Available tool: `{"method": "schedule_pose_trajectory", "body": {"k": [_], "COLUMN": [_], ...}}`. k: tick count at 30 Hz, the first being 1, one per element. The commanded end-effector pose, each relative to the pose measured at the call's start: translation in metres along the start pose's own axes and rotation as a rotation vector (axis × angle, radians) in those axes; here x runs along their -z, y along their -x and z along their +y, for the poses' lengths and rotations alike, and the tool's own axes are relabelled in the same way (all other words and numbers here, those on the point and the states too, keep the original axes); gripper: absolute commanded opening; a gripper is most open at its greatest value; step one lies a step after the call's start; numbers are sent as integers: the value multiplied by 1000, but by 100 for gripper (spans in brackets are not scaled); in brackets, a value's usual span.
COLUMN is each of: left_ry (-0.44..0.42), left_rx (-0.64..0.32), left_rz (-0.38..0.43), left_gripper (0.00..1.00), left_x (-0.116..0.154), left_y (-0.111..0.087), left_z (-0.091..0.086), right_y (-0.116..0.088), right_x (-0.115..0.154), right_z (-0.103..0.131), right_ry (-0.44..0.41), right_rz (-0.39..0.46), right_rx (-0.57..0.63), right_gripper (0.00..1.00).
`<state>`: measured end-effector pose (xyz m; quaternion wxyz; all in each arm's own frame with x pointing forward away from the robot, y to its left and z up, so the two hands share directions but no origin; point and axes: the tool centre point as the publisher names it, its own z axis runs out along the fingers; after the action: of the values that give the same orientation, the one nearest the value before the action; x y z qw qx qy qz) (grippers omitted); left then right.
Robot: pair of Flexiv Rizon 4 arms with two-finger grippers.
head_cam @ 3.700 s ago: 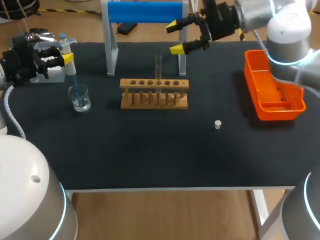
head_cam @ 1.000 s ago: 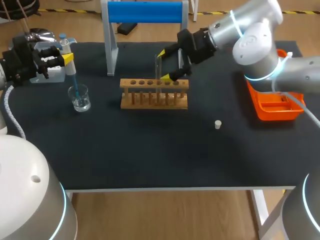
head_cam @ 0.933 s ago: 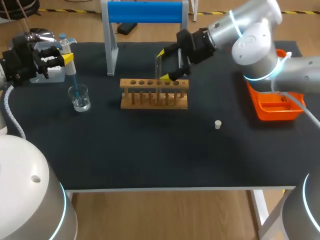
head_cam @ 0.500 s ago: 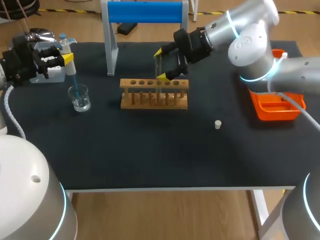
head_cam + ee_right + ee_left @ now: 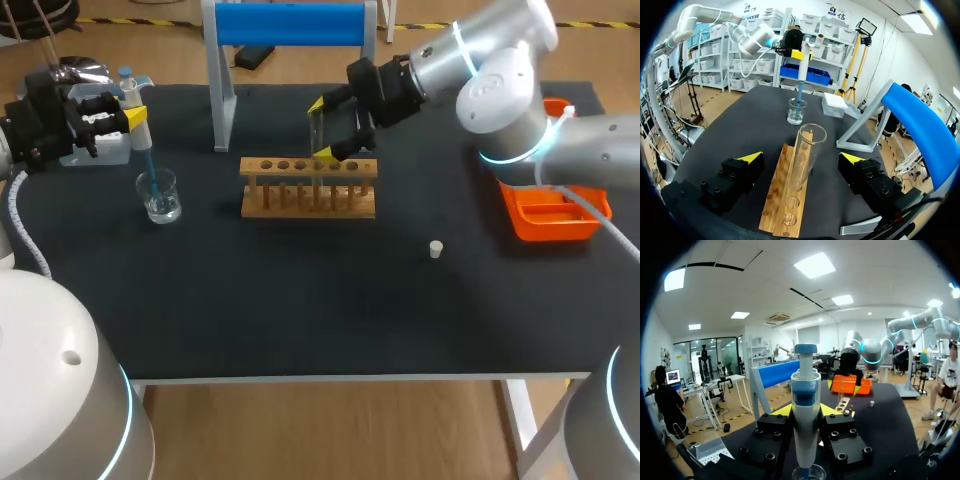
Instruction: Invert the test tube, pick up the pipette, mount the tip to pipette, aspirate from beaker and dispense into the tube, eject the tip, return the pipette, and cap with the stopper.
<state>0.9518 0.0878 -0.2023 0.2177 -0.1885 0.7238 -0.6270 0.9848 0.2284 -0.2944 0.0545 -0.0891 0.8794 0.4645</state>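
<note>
Glass tube (image 5: 807, 150): stands upright, mouth up, in a middle hole of the wooden rack (image 5: 308, 188) on the black bench (image 5: 300, 300).
Right gripper (image 5: 320, 128): straddles the tube's upper part with one yellow tip on either side. Both tips are clear of the glass; released, holding nothing.
Key relation: the tube sits squarely between the right fingers. Its long axis is vertical, crosswise to the line on which they close. I judge a plain squeeze would catch it without re-aiming.
Nearer arm: the right, by far. The left is well apart, over by the beaker (image 5: 159, 195).
Left gripper (image 5: 135, 117): clenched on the pipette (image 5: 804, 390), which hangs upright with its blue tip down in the beaker.
Stopper (image 5: 436, 249): lies loose on the bench between the rack and the orange tray (image 5: 560, 222), touching neither.
Writing: none legible on the tube, rack or pipette.
Step, as judged: drawing liquid at the beaker; the tube is about to be gripped.
</note>
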Motion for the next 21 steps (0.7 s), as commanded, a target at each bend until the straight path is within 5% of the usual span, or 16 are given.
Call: {"method": "schedule_pose_trajectory", "body": {"k": [1, 13, 21], "left_ry": [0, 0, 8], "left_rx": [0, 0, -32], "left_rz": [2, 2, -9], "left_gripper": [0, 0, 0], "left_x": [0, 0, 1], "left_y": [0, 0, -6], "left_z": [0, 0, -15], "right_y": [0, 0, 0], "right_x": [0, 0, 0], "right_z": [0, 0, 0], "right_ry": [-1, -1, -1], "right_rz": [1, 1, 1], "right_rx": [0, 0, 0], "right_gripper": [100, 100, 100]}}
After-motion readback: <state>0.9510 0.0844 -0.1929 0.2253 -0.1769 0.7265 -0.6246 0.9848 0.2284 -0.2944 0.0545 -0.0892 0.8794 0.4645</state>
